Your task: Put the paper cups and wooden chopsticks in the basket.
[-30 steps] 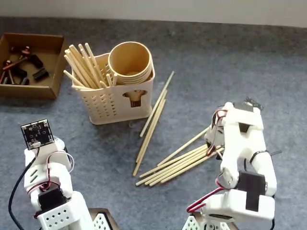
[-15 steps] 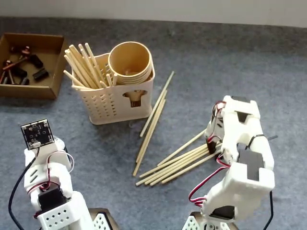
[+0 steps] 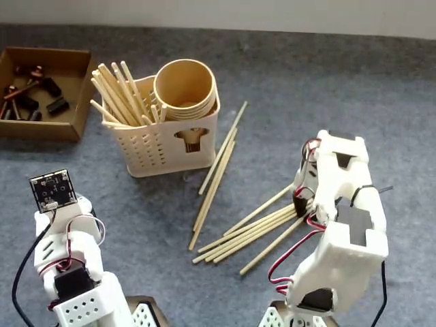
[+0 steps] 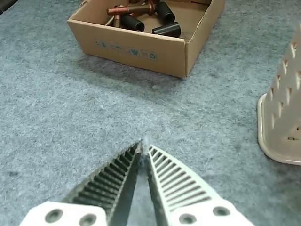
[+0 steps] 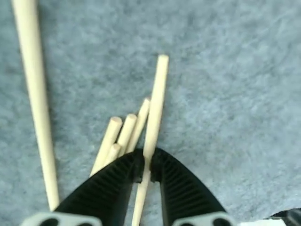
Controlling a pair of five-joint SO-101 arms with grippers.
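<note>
Right arm (image 3: 344,225) hid the far ends of the chopsticks (image 3: 252,231) at lower right; cardboard box (image 3: 48,129) was clipped by the left edge, its small parts (image 3: 27,102) too tiny to name

Blue print on the cardboard box (image 4: 136,47) is illegible.

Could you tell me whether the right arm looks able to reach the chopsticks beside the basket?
Probably not yet: its tool is shut on another chopstick, though only carpet lies before the chopsticks by the basket.
</note>
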